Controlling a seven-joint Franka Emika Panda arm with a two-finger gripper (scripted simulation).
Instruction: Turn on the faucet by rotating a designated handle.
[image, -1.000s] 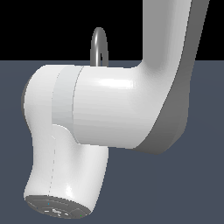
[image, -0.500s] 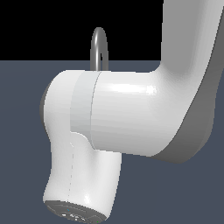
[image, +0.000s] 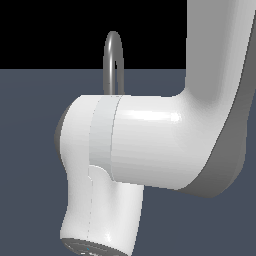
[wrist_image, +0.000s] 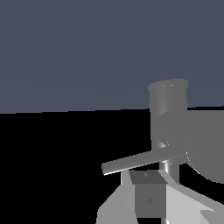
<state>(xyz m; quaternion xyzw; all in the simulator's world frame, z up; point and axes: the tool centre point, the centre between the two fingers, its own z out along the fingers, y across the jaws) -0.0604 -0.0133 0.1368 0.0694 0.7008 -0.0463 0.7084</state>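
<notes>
Fingers (wrist_image: 148, 199) sit just under the handle (wrist_image: 140, 161), perhaps touching; their spread cannot be told; faucet (wrist_image: 168, 111) beyond.

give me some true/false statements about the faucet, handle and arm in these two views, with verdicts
1. In the exterior view the white robot arm hides most of the faucet. True.
2. The whole spout shows in the exterior view. False: only its curved top shows above the arm.
3. In the wrist view the handle is a thin rod sticking sideways from the faucet. True.
4. The gripper is far from the handle. False: it sits right by the rod.
</notes>
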